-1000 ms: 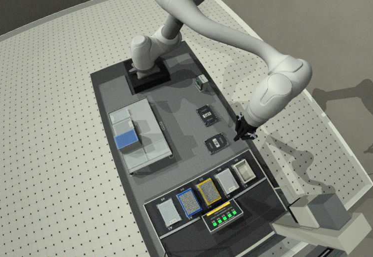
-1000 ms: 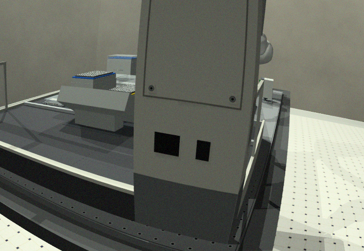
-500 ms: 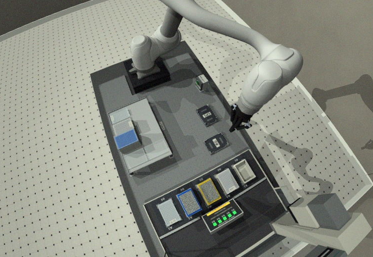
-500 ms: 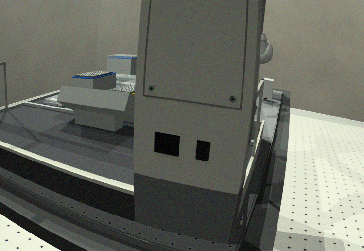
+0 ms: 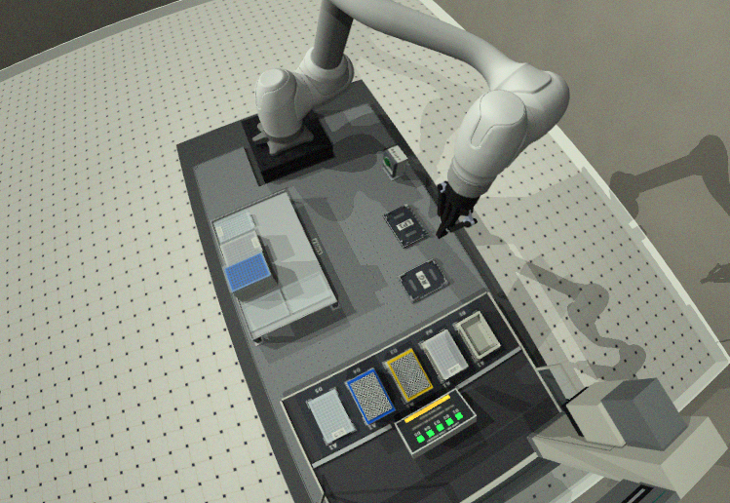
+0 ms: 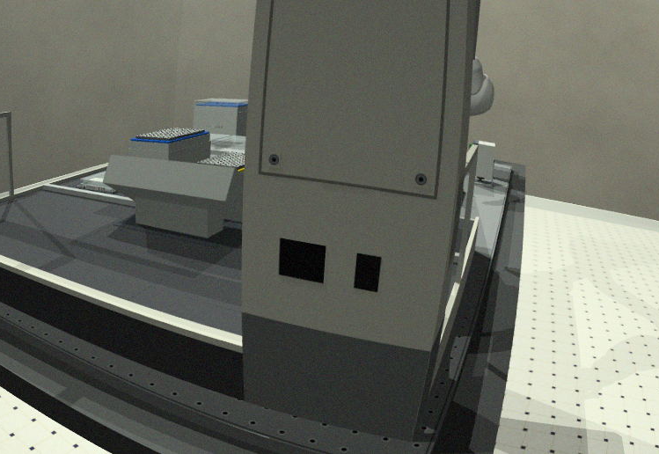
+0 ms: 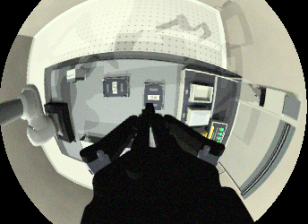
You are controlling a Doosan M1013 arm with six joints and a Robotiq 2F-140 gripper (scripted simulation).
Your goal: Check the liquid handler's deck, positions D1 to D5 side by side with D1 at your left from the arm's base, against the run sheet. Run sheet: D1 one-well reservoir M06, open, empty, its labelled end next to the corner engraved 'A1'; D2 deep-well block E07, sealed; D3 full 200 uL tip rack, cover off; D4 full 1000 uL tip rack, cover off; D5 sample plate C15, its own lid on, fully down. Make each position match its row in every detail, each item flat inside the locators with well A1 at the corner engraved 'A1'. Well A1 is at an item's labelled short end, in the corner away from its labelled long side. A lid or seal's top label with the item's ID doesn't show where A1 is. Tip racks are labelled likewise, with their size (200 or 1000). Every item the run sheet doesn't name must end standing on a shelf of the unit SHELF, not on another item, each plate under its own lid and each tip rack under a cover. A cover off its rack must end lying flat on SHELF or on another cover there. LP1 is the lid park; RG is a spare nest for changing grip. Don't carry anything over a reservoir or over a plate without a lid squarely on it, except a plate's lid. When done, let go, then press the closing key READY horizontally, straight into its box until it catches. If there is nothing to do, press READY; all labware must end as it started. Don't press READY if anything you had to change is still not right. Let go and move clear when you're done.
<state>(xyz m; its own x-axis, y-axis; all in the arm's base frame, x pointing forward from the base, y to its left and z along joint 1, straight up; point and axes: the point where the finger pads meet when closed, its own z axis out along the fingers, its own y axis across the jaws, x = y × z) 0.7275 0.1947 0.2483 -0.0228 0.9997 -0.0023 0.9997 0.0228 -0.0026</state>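
My gripper (image 5: 445,227) is shut and empty. It hangs well above the bench's right edge, just right of a dark nest (image 5: 408,224). In the wrist view the closed fingertips (image 7: 149,117) point toward the second nest (image 7: 153,93). The deck row holds an open reservoir (image 5: 477,334), a sealed deep-well block (image 5: 443,353), a yellow-rimmed tip rack (image 5: 408,372), a blue-rimmed tip rack (image 5: 369,395) and a lidded plate (image 5: 330,415). The READY key box (image 5: 394,160) stands near the arm's base, behind my gripper.
The shelf unit (image 5: 283,266) carries two pale items (image 5: 236,237) and a blue-topped box (image 5: 247,272). A second nest (image 5: 427,277) lies between my gripper and the deck. A status panel (image 5: 437,421) shows green lights. A tall column (image 6: 351,214) blocks the exterior view.
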